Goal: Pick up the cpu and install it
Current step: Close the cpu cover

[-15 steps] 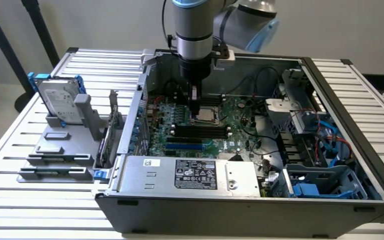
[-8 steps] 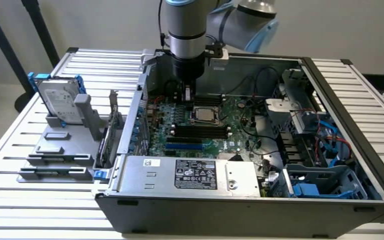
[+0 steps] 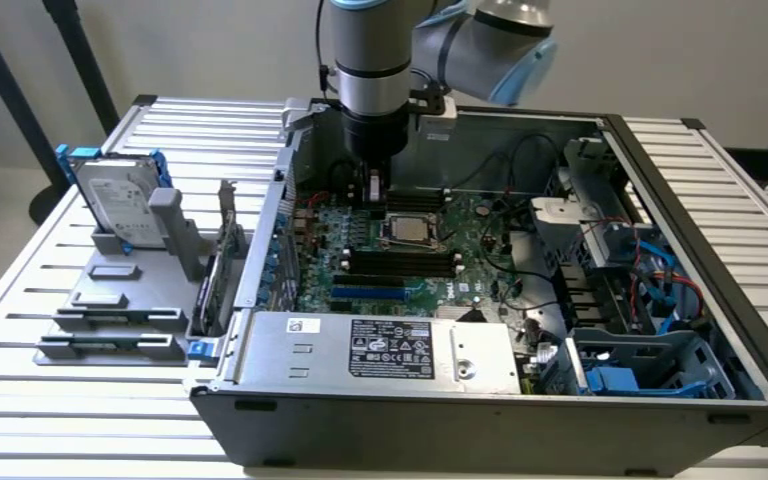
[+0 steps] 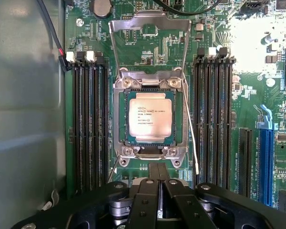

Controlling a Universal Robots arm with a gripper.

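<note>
Pincer (image 4: 158, 168) shut, gripping nothing, hovers beside the cpu (image 4: 150, 117), which sits in the motherboard socket (image 4: 118, 143). The open computer case (image 3: 491, 420) stands mid-table (image 3: 11, 290).

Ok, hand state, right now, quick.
Hand: closed, gripping nothing that shows. The cpu lies in its socket, apart from the hand.
</note>
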